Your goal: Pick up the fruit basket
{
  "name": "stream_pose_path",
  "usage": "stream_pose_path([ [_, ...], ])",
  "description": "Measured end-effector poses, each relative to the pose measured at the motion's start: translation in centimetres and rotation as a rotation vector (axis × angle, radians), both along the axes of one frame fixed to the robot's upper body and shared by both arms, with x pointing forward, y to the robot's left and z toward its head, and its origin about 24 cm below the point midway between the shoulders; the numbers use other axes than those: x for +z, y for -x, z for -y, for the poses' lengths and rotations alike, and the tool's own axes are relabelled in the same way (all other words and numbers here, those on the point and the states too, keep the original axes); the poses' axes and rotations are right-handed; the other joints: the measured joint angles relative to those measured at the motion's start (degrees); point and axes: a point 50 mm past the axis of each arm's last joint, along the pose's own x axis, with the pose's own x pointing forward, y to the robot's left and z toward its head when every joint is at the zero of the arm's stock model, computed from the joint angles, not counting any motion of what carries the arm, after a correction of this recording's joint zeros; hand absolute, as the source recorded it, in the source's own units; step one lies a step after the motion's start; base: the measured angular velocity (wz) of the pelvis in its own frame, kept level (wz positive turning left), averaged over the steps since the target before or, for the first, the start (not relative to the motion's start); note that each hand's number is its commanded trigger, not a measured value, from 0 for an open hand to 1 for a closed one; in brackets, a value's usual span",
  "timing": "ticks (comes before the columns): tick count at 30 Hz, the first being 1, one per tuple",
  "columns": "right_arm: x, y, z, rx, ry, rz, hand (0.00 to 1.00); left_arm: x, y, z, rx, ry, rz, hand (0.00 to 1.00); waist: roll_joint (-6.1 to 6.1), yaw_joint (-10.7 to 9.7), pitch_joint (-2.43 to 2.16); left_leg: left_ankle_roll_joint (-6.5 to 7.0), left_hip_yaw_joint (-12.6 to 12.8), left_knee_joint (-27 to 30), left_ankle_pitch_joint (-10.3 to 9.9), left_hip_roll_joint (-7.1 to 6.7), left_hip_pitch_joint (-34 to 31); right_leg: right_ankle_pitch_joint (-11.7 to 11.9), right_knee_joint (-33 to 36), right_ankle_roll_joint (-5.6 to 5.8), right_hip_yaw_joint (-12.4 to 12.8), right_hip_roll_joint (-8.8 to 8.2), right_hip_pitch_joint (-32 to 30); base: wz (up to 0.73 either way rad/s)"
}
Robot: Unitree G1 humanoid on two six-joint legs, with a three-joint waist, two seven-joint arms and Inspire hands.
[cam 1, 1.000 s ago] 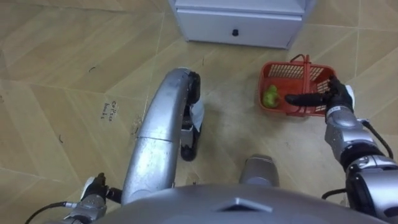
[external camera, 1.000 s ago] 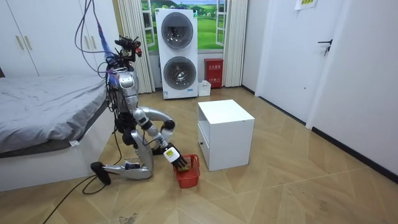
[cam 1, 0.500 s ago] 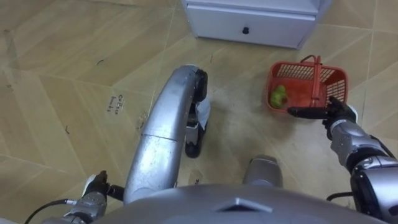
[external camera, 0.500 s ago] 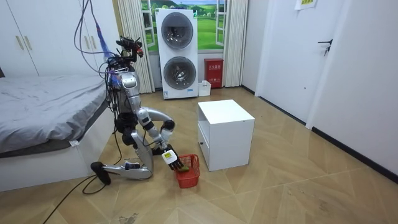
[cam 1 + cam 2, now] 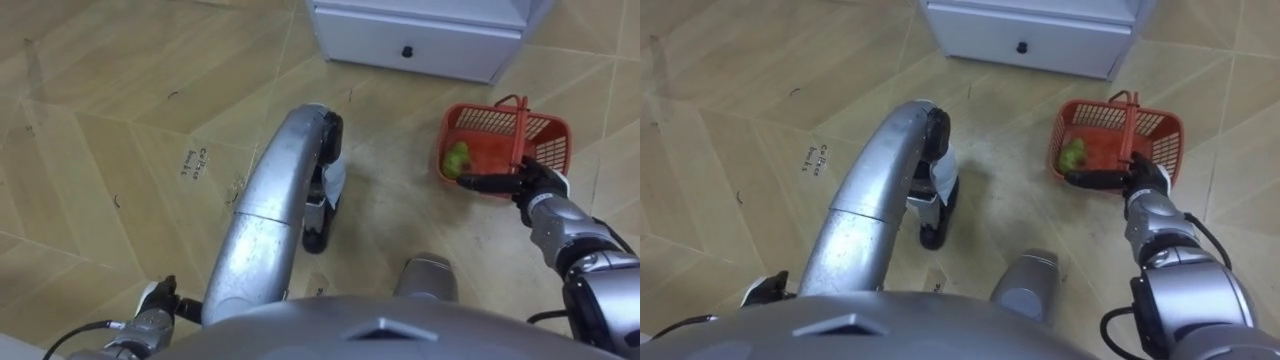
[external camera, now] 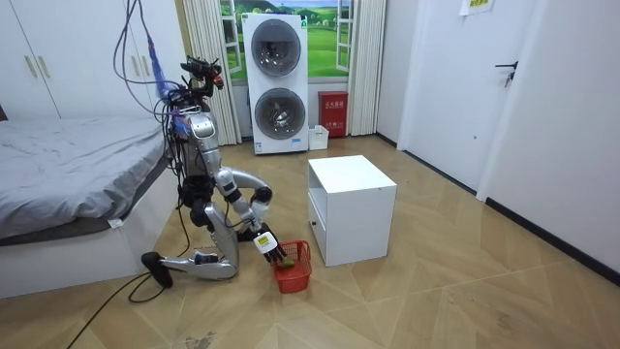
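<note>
A red plastic fruit basket (image 5: 548, 132) with an upright handle (image 5: 520, 122) stands on the wooden floor, just in front of a white cabinet. A green fruit (image 5: 458, 160) lies in its left end. My right hand (image 5: 532, 183) is open at the basket's near rim, and its straight fingers (image 5: 485, 184) point left along that rim, in front of the handle's foot. It holds nothing. My left hand (image 5: 153, 299) hangs low at the lower left, close to the floor. In the room view I kneel on the floor with my right hand (image 6: 265, 242) beside the basket (image 6: 294, 272).
The white cabinet (image 6: 351, 207) with a drawer (image 5: 418, 46) stands right behind the basket. My raised knee (image 5: 285, 200) fills the middle of the eye views. A bed (image 6: 68, 174) is behind me. Open floor lies left of the basket.
The head camera has shifted, so the basket sits further right in the picture. My right hand has drawn back slightly, from across the basket to its near rim.
</note>
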Motion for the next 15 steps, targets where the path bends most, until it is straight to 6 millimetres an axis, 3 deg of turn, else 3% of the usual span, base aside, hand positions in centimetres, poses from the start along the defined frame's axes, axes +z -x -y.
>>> stream_pose_path([
  [3, 0.00, 0.00, 0.00, 0.000, 0.000, 0.000, 0.00, -0.02, 0.06, 0.07, -0.013, 0.001, -0.005, 0.00, 0.04, 0.00, -0.02, 0.00, -0.01, 0.00, 0.00, 0.01, 0.00, 0.00, 0.00, 0.00, 0.01, 0.01, 0.00, 0.00],
  [4, 0.01, -0.02, 0.00, 0.000, 0.000, 0.001, 0.50, -0.04, 0.07, 0.12, -0.018, 0.004, -0.007, 0.00, 0.04, 0.00, -0.03, 0.00, 0.00, 0.00, 0.00, 0.01, 0.00, 0.00, 0.00, 0.00, 0.01, 0.01, 0.00, 0.00],
  [5, 0.02, -0.04, -0.01, 0.001, 0.000, 0.001, 0.91, -0.04, 0.06, 0.12, -0.018, 0.005, -0.007, 0.00, 0.04, 0.00, -0.02, 0.00, 0.00, 0.00, 0.00, 0.01, 0.00, 0.00, 0.00, 0.00, 0.01, 0.01, 0.00, 0.00],
  [6, 0.04, -0.08, -0.02, 0.001, 0.000, 0.002, 1.00, -0.04, 0.07, 0.14, -0.020, 0.008, -0.008, 0.00, 0.03, 0.00, -0.02, 0.00, 0.00, 0.00, 0.00, 0.01, 0.01, 0.00, 0.00, 0.00, 0.01, 0.01, 0.00, 0.00],
  [15, 0.24, -0.59, -0.13, 0.005, -0.004, 0.007, 1.00, -0.09, 0.16, 0.26, -0.034, 0.017, -0.021, 0.00, 0.08, -0.03, -0.04, 0.02, 0.05, 0.02, 0.01, -0.04, 0.23, -0.01, 0.01, 0.00, -0.07, -0.40, 0.28, 0.00],
])
